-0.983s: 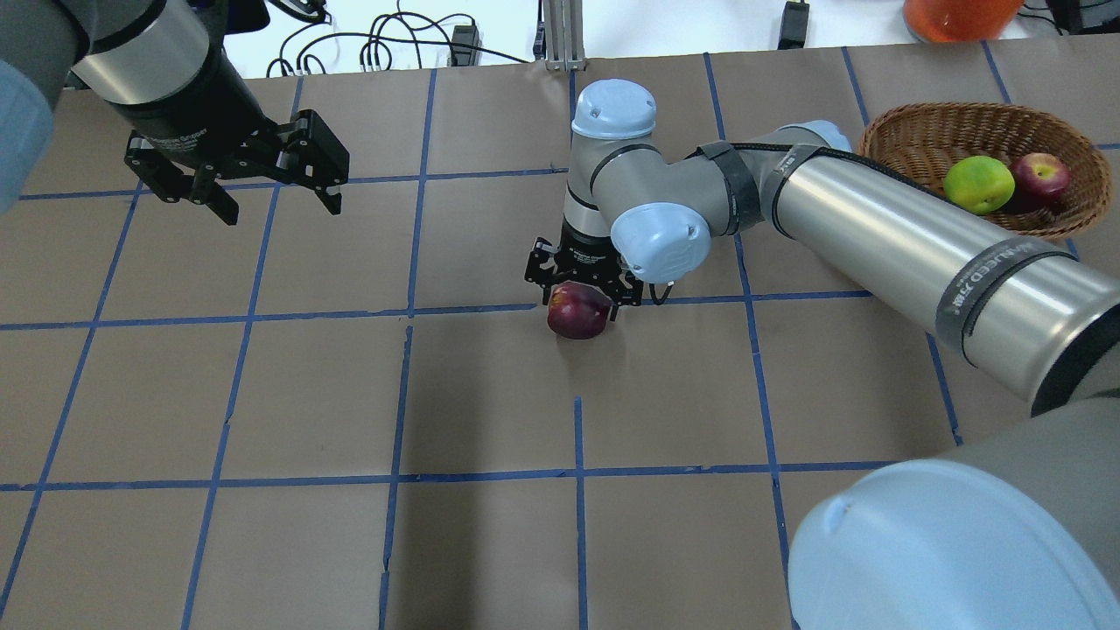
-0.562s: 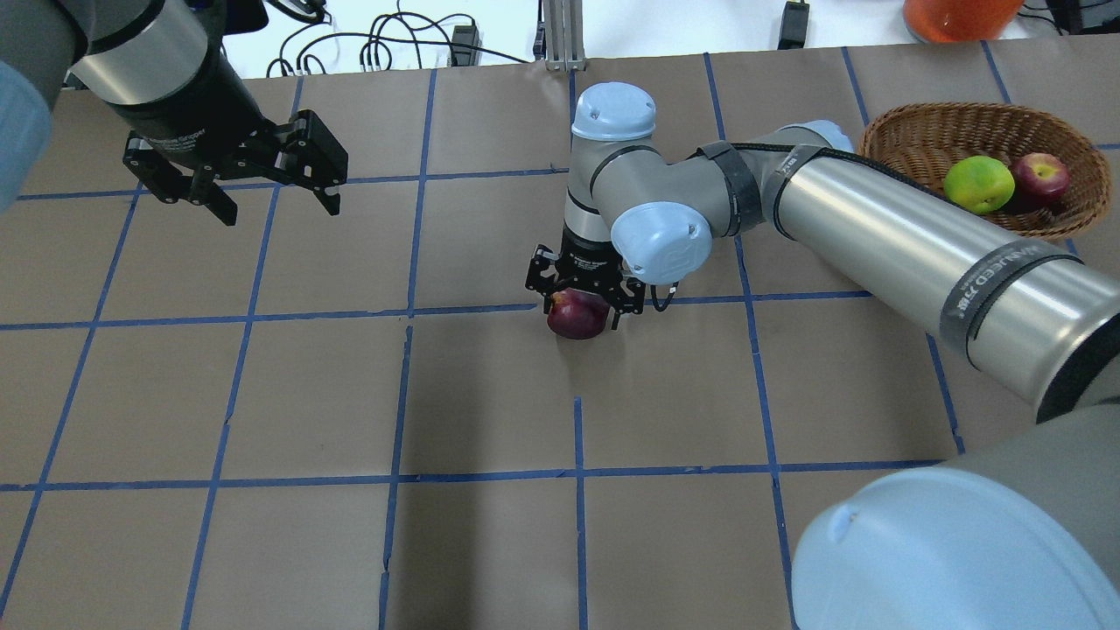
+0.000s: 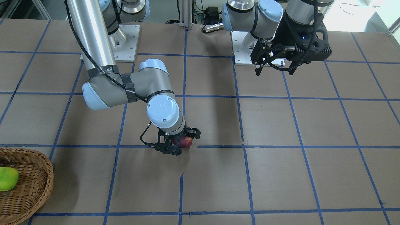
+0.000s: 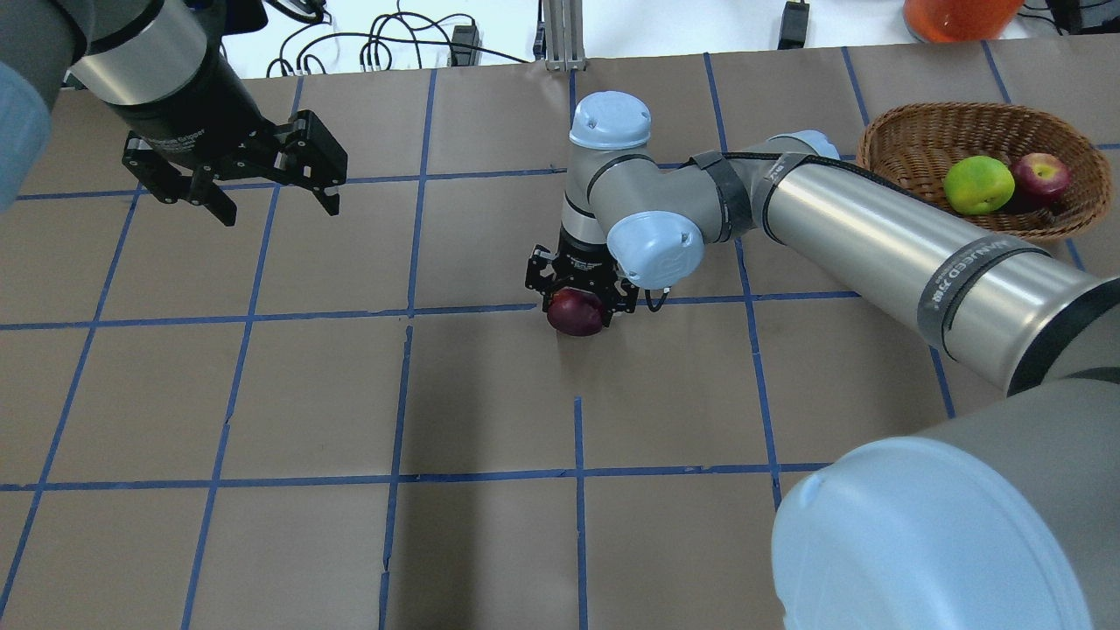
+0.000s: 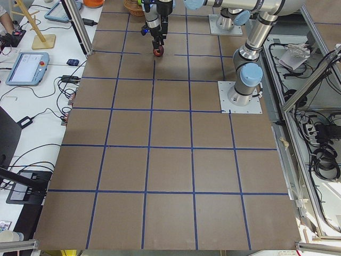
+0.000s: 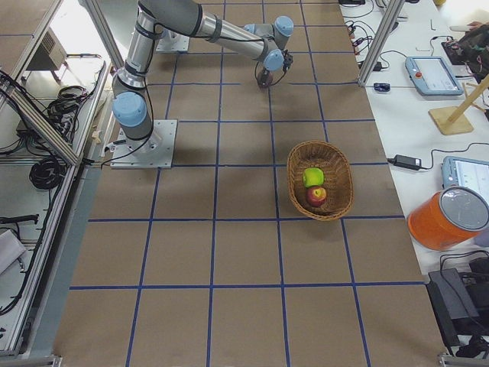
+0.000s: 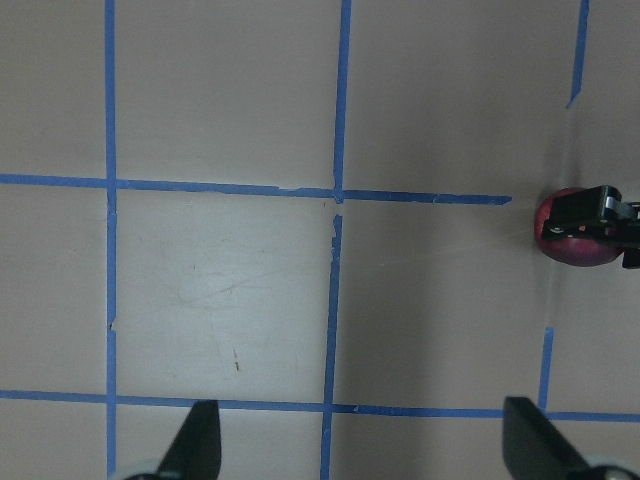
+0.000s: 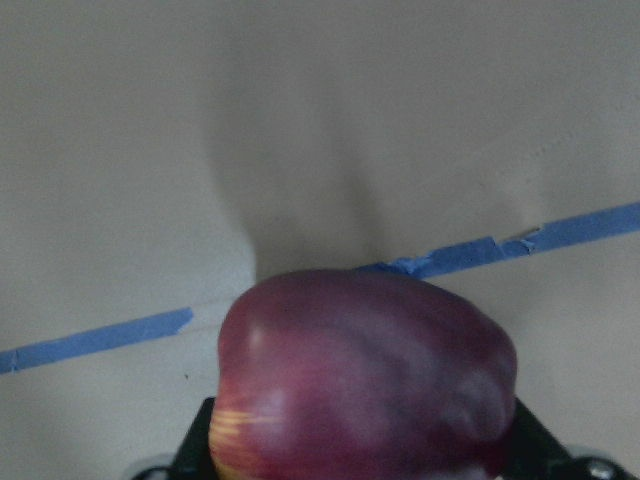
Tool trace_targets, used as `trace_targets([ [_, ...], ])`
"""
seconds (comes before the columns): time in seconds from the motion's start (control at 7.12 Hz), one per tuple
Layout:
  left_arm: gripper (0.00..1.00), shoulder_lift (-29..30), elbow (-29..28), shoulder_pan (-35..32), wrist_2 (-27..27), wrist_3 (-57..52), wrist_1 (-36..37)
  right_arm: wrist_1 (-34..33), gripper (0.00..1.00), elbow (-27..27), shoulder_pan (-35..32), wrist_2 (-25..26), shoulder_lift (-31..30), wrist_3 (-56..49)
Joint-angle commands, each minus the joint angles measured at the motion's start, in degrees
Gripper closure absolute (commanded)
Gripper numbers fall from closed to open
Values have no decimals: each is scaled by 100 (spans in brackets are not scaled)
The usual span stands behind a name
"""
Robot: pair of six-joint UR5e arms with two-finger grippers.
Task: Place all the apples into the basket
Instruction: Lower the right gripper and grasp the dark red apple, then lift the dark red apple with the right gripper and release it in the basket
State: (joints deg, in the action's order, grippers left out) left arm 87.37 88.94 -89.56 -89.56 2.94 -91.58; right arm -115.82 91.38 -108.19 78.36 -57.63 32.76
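The dark purple apple (image 4: 575, 316) is at the table's middle on a blue tape line. My right gripper (image 4: 579, 306) points down and is only starting to close on it, a finger on each side; the right wrist view shows the apple (image 8: 370, 380) filling the space between the fingers. I cannot tell whether it is off the table. The wicker basket (image 4: 919, 118) stands at the far right and holds the green apple (image 4: 978, 184) and the red apple (image 4: 1039, 177). My left gripper (image 4: 282, 208) is open and empty, hovering at the far left.
An orange container (image 4: 958, 16) stands beyond the basket, off the table's far edge. Cables (image 4: 385, 48) lie along the far edge. My right forearm (image 4: 875, 232) stretches over the table in front of the basket. The arm bases (image 3: 123, 40) are bolted at the robot's side.
My right gripper's fingers have come down around the purple apple and are starting to close. The right forearm has shifted slightly. The left arm has not moved.
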Motion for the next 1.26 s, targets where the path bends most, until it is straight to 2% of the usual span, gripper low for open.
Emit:
trace_targets([
  [0.0,0,8,-8,0,0,-4,0,-107,99,-58,17,56,-54,-7],
  [0.28,0,0,-8,0,0,-3,0,285,100,-338,235,100,-448,-24],
  [0.56,0,0,-8,0,9,-3,0,1304,100,-917,1049,782,-635,-452],
  [0.84,0,8,0,9,9,5,9,1439,100,-1174,2234,1590,-609,-2133],
  [1.12,0,8,-17,9,9,5,9,1117,100,-1166,3335,1638,-487,-3376],
])
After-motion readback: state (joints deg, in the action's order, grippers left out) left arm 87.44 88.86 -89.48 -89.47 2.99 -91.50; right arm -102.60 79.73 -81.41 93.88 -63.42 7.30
